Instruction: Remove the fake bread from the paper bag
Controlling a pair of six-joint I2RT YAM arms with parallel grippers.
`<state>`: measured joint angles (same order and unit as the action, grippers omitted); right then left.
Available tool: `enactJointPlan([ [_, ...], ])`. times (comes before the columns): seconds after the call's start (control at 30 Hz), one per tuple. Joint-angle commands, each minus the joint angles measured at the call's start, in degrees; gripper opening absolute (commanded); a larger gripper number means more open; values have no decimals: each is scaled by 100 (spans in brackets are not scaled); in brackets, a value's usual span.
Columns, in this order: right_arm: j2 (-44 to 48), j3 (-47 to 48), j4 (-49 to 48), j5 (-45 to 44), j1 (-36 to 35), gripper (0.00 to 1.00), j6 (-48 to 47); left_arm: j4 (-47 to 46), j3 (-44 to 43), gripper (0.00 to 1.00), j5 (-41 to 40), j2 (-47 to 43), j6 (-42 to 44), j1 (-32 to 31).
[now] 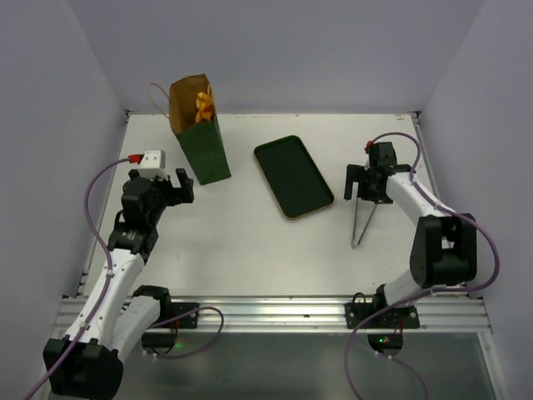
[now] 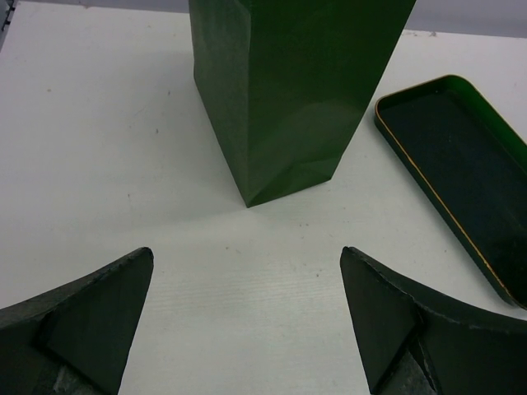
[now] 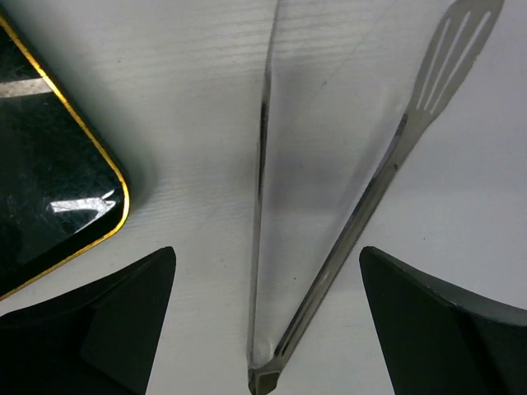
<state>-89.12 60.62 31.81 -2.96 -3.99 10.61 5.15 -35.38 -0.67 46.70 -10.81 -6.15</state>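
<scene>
Bread in the bag, both arms open-handed.
The green paper bag (image 1: 206, 154) stands upright at the back left of the tabletop (image 1: 250, 250), its mouth open and the orange bread (image 1: 203, 104) showing inside near the top. The left fingers (image 2: 90, 321) are spread wide and empty, pointing at the bag's lower corner from close by without touching it. The right fingers (image 3: 115, 313) are just as far apart, hanging over a pair of metal tongs (image 1: 361, 223) lying flat on the tabletop, beside the dark green tray (image 1: 293, 177) in the middle.
</scene>
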Motion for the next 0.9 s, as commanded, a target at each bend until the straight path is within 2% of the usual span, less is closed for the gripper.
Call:
enactJointPlan([
  [0.0,26,20,18,-670,30,99,617,-365,-163,100,40,-73,140,-44],
  [0.1,123,-120,-35,-864,30,99,705,-374,-171,100,40,-73,149,-44],
  [0.57,-202,-639,-246,-566,100,98,1154,-383,-207,100,225,-73,158,-44],
  [0.67,-404,-560,-272,-364,205,95,1198,-400,-224,100,260,-73,158,-44],
  [0.87,-580,-455,-281,-21,320,80,1171,-383,-224,100,304,-47,149,-44],
])
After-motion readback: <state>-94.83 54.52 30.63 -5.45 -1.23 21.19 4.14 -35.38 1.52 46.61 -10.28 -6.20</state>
